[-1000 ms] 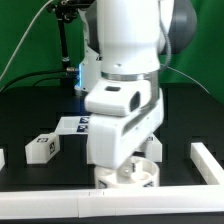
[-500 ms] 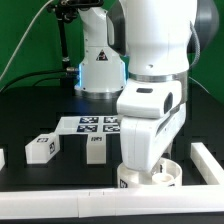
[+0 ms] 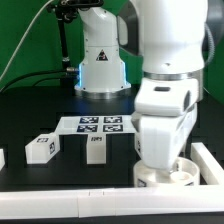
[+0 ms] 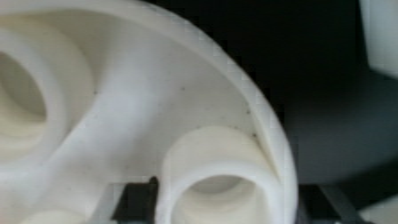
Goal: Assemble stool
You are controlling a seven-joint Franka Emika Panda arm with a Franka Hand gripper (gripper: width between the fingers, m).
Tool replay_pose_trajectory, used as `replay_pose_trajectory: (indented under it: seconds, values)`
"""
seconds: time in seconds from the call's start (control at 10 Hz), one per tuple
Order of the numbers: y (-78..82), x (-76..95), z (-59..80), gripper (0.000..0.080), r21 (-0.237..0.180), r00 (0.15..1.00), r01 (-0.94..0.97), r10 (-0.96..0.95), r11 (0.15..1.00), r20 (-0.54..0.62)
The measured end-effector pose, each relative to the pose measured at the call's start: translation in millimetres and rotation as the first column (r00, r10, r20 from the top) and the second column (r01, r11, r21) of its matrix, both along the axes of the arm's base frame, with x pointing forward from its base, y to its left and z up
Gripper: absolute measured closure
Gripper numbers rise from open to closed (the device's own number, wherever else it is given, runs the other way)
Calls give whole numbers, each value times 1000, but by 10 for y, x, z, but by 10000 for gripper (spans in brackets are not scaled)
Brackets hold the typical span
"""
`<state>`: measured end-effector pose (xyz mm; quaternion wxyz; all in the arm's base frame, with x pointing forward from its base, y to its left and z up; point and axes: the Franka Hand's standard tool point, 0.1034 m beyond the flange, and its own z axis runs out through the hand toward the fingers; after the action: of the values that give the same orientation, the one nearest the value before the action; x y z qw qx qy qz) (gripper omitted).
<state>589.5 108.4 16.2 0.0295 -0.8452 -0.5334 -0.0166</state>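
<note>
**Seat in the corner, no legs fitted yet**

The assembly looks to be at an early stage. The claw [image 3: 165, 163] is closed on the round white seat [image 3: 186, 174]. The seat sits low at the front of the counter [image 3: 30, 110], toward the exterior view's right, close to where the front wall [image 3: 80, 205] and the side wall [image 3: 208, 160] meet. Whether it rests on the counter or touches either wall cannot be told, as the arm hides most of it.

In the wrist view the seat fills the picture, and the two sockets [image 4: 222, 185] that show appear empty.

Two legs [image 3: 40, 147] [image 3: 97, 149] lie loose on the counter, well apart from the seat and just in front of the marker board [image 3: 100, 124]. Any further legs may be hidden behind the arm.

Judging by this, only the placing of the seat is under way. Every leg has yet to be picked up, stood over a socket and fixed in.
</note>
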Motion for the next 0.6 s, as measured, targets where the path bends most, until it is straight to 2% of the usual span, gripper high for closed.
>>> replay_pose_trajectory:
  seconds: [0.6]
  values:
    - [26,15,-14,463,0,1000,-8,8,1000,-10]
